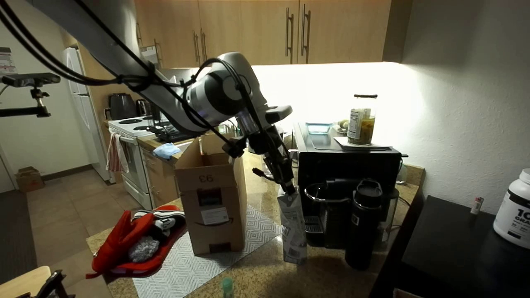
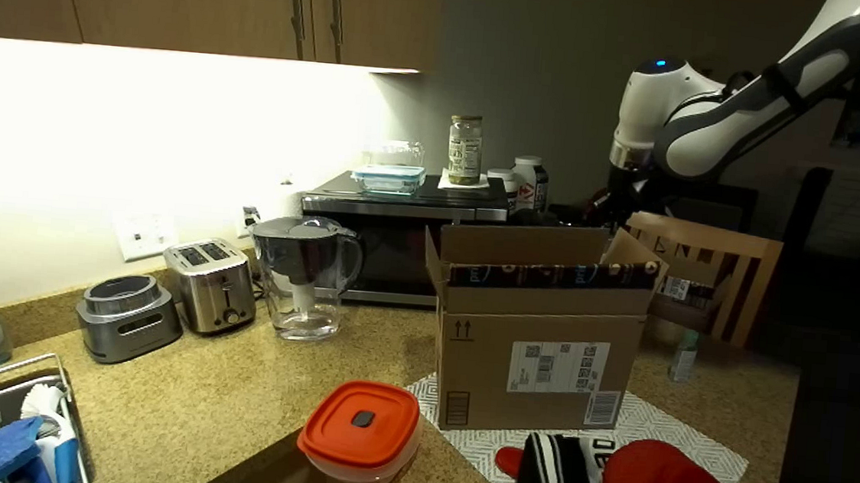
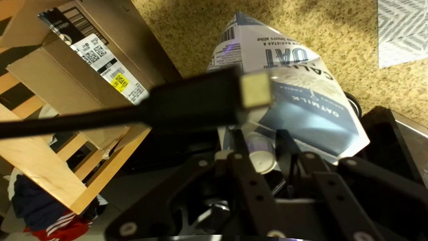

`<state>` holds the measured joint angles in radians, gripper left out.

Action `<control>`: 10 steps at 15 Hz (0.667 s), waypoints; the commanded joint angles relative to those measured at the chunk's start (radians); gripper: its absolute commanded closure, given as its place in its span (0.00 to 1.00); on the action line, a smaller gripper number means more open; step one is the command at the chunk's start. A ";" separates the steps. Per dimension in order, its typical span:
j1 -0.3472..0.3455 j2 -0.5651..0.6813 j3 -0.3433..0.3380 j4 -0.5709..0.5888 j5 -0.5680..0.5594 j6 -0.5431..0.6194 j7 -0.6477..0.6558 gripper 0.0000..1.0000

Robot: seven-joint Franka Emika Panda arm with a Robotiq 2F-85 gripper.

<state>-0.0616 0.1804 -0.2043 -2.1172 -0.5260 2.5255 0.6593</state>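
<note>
White carton (image 1: 293, 227) in pincer (image 1: 290, 189) clears box edge (image 1: 240, 207).

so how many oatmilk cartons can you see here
1: the oatmilk carton, its top in the claw, to the right of the cardboard box in an exterior view. More could be hidden inside the box.
</note>
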 commanded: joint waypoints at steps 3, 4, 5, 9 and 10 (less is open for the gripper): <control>0.013 -0.010 -0.007 -0.083 0.004 0.131 0.046 0.93; 0.016 -0.010 -0.007 -0.094 0.006 0.145 0.050 0.93; 0.019 -0.009 -0.008 -0.104 0.007 0.153 0.058 0.93; 0.027 0.002 -0.013 -0.139 0.012 0.168 0.096 0.93; 0.027 0.006 -0.013 -0.145 0.015 0.168 0.106 0.93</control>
<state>-0.0431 0.1857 -0.2043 -2.2254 -0.5225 2.6524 0.7309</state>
